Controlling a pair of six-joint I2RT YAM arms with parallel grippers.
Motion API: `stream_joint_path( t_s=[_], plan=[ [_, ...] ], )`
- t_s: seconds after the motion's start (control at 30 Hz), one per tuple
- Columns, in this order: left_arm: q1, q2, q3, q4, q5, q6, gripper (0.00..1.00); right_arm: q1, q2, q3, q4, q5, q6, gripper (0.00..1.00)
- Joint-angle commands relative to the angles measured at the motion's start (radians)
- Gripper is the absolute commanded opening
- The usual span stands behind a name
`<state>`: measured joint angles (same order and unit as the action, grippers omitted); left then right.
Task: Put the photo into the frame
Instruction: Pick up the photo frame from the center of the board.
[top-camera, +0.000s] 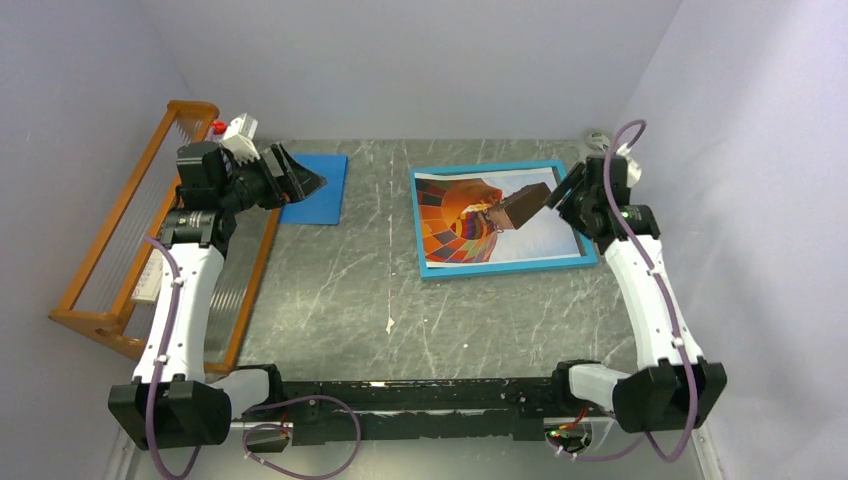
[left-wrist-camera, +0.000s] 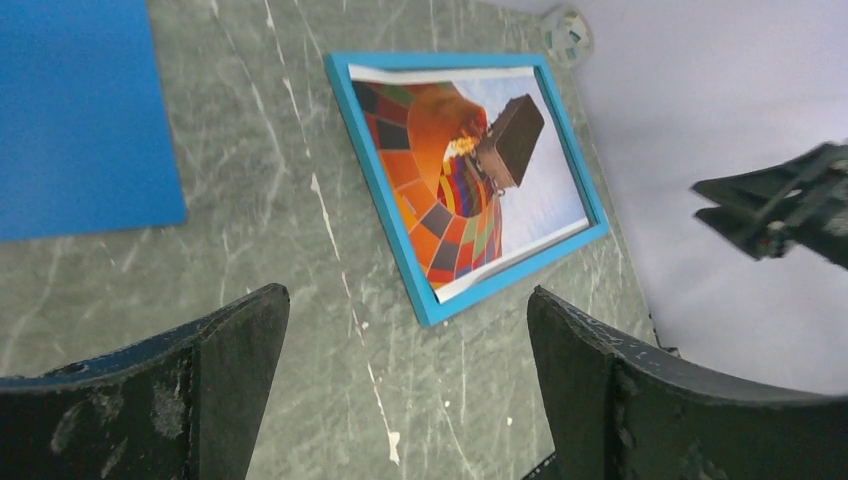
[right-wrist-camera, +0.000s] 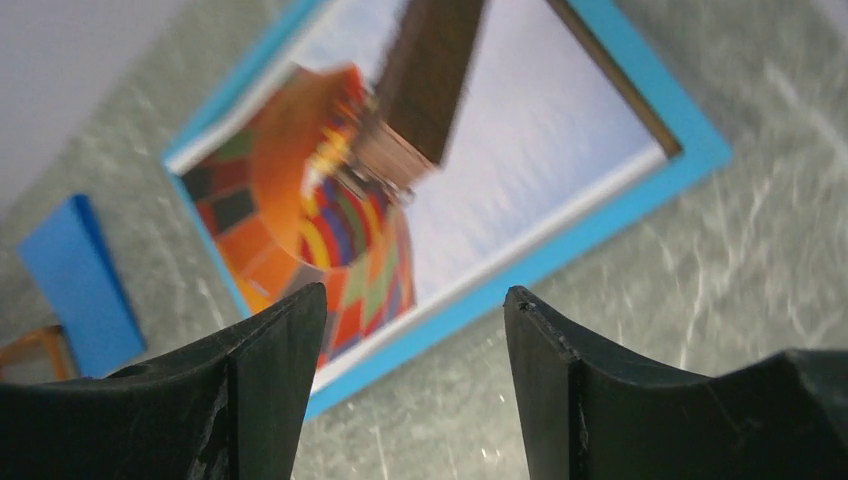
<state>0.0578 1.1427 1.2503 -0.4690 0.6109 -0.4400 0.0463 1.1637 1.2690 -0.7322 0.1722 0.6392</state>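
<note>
Photo (top-camera: 478, 222) was recorded lying inside the frame (top-camera: 510, 267), just below and ahead of the right gripper (right-wrist-camera: 412, 300), whose jaws were closing, empty. Left gripper (left-wrist-camera: 405, 300) was seen released, the frame well ahead, blue pad (top-camera: 325, 200) near it.

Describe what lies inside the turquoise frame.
The balloon photo lies face up inside the frame, nearly filling the opening, slightly askew. Whatever lies beneath the photo is covered and cannot be seen.

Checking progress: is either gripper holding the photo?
No: the left gripper is open and the right gripper is closing, both empty; the photo lies in the frame.
</note>
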Motion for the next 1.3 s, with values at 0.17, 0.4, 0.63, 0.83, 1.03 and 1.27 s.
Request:
stream_joint_path(
  t_s=[0.17, 0.4, 0.63, 0.83, 1.03, 1.27],
  plan=[
    [0.002, 0.020, -0.057, 0.061, 0.083, -0.032, 0.94, -0.095, 0.125, -0.271, -0.044, -0.069, 0.267, 0.64],
    [-0.005, 0.047, -0.068, 0.078, 0.064, -0.008, 0.94, -0.135, 0.214, -0.325, 0.063, -0.052, 0.348, 0.63],
    [-0.015, 0.087, -0.056, 0.076, 0.018, -0.011, 0.94, -0.141, 0.386, -0.230, 0.019, 0.002, 0.411, 0.55],
    [-0.016, 0.122, -0.027, 0.050, -0.007, 0.001, 0.94, -0.143, 0.467, -0.186, 0.022, 0.020, 0.427, 0.53],
    [-0.017, 0.160, -0.005, 0.038, -0.009, -0.008, 0.86, -0.145, 0.569, -0.121, -0.054, 0.040, 0.468, 0.52],
    [-0.018, 0.178, 0.024, 0.004, -0.010, 0.015, 0.82, -0.145, 0.637, -0.068, -0.116, 0.056, 0.492, 0.51]
  ],
)
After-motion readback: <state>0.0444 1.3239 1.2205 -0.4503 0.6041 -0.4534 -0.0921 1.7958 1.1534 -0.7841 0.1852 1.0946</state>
